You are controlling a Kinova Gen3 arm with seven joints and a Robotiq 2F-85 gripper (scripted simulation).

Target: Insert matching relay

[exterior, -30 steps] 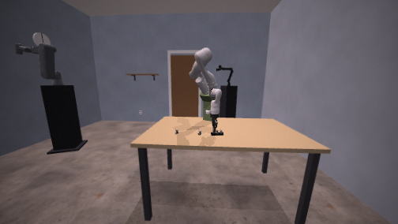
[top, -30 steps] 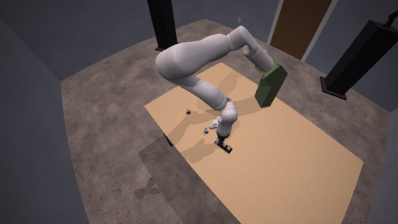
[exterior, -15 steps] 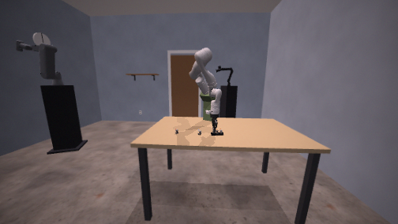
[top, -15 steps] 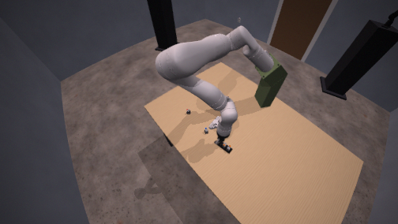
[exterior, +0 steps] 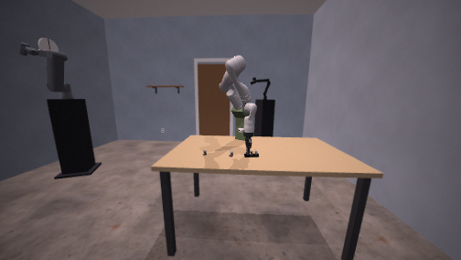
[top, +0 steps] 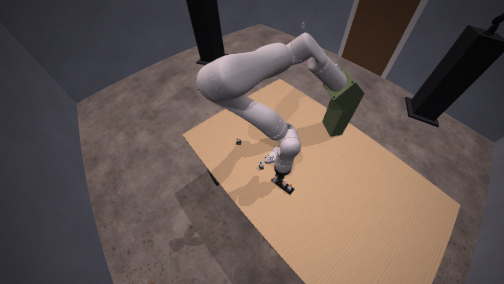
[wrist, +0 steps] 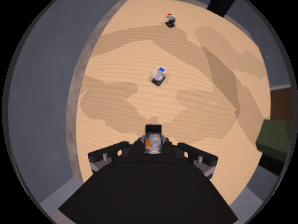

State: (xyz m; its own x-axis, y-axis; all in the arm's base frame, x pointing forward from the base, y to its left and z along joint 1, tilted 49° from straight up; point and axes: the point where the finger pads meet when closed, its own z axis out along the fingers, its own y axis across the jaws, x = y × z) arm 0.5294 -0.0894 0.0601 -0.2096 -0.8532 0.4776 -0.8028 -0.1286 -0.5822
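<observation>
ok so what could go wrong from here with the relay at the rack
1. The gripper is shut on an orange-buttoned relay right over the black rack; the fingers hide the pocket, so whether it is fully down cannot be told. Releasing early may leave it proud.
2. Lifting before opening could drag the rack along.
3. The blue-buttoned relay lies nearby; a sideways retreat might knock it.

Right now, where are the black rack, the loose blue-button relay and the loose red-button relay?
Low black rack (top: 285, 187), top view, its upper face.
Loose clear relay with blue button (wrist: 158, 74), wrist view, its top.
Loose clear relay with red button (wrist: 170, 20), wrist view, its body.
</observation>
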